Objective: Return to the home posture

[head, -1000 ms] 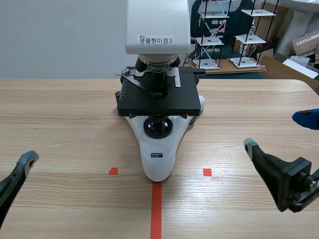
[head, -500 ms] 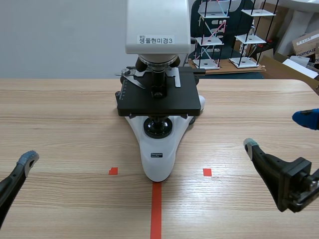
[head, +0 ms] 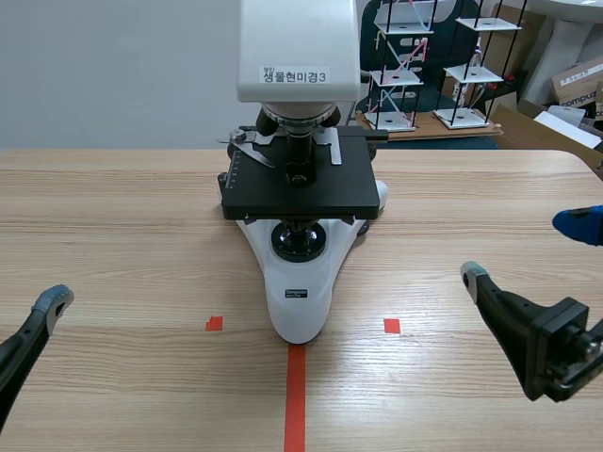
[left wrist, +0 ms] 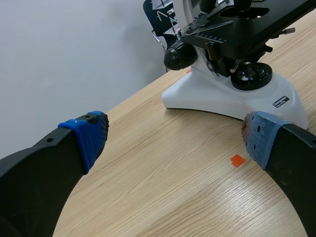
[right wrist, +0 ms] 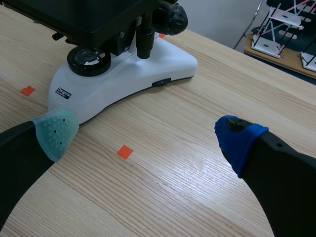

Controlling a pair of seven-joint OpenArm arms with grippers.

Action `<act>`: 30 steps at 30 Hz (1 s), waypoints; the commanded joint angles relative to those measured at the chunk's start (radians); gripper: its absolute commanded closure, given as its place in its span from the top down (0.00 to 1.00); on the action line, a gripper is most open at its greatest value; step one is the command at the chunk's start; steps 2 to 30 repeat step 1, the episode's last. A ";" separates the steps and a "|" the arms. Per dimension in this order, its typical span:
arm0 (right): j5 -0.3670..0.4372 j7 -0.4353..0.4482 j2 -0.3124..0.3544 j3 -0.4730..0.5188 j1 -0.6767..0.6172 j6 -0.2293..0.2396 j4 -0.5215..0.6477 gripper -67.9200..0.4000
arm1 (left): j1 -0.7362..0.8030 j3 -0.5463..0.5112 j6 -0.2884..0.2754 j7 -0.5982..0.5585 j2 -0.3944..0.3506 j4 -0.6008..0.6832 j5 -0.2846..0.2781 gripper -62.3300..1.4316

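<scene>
A white microscope (head: 298,282) with a black stage (head: 301,188) stands at the middle of the wooden table (head: 113,217). My left gripper (left wrist: 175,136) is open low at the near left, empty, with the microscope's base (left wrist: 217,96) ahead of it and to one side. In the scene view only one of its pads (head: 54,303) shows. My right gripper (head: 525,250) is open at the near right, nothing between its fingers. From the right wrist view the gripper (right wrist: 146,134) stands over bare wood, with the microscope's base (right wrist: 128,76) ahead.
Orange-red tape marks (head: 296,395) lie on the table in front of the microscope. Beyond the far right edge are wire racks (head: 424,66) and a cardboard box (head: 579,80). Bare wood lies on both sides of the microscope.
</scene>
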 commanded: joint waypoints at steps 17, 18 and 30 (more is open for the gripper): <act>0.006 0.011 0.005 0.002 0.011 0.000 0.004 0.89 | 0.005 -0.001 0.005 -0.014 0.005 0.019 -0.010 0.91; 0.006 0.011 0.005 0.002 0.011 0.000 0.004 0.89 | 0.005 -0.001 0.005 -0.014 0.005 0.019 -0.010 0.91; 0.006 0.011 0.005 0.002 0.011 0.000 0.004 0.89 | 0.005 -0.001 0.005 -0.014 0.005 0.019 -0.010 0.91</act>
